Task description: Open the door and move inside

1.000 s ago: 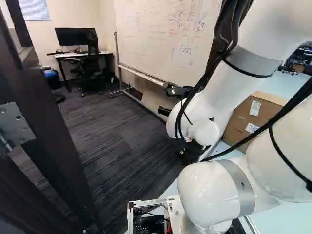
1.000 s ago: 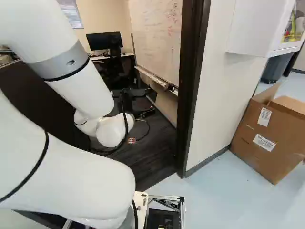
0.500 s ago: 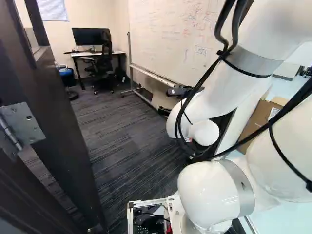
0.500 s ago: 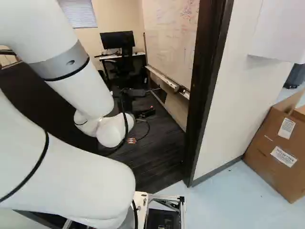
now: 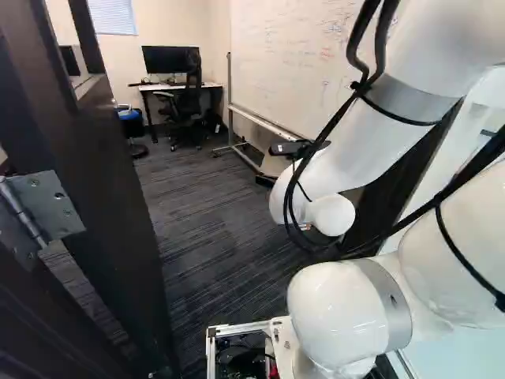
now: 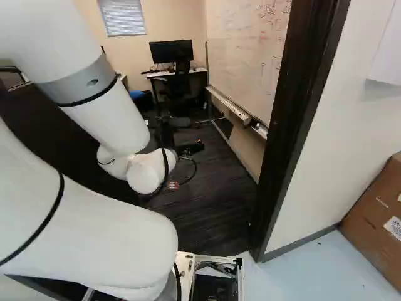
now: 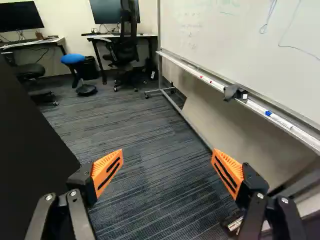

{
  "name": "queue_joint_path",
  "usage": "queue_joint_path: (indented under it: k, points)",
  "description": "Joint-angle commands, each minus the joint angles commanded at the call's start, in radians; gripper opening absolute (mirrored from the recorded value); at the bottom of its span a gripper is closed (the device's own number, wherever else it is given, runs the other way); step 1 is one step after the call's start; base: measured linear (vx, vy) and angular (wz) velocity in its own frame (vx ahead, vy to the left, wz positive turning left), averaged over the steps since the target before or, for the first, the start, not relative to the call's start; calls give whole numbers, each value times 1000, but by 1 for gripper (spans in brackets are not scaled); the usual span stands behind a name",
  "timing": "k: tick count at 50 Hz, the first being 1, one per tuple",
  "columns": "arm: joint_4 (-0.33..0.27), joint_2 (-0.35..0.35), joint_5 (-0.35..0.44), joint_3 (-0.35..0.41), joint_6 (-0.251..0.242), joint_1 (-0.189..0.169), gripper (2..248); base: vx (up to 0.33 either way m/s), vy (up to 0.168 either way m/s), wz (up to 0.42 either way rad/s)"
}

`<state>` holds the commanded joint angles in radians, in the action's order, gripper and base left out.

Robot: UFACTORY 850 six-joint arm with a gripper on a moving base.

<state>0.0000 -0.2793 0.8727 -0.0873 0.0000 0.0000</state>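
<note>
The dark brown door (image 5: 110, 213) stands open at near left, its silver hinge (image 5: 49, 207) showing; the gripper (image 6: 190, 148) has its fingers wide apart above striped carpet (image 5: 209, 245).

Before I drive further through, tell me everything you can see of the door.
The door stands open and upright at the left of the left base view, beside the way into the carpeted room. It is very dark and smooth, like stained wood or paint, with a glazed opening high up. A silvery metal hinge is screwed to it. In the wrist view it rises beside the open gripper; I cannot tell if they touch. No handle shows.
</note>
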Motion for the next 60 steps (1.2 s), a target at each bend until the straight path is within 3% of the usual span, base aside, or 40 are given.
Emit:
queue_joint_path:
  k: [60]
  points:
    - [0, 0, 0, 0, 0, 0, 247, 127, 15, 202]
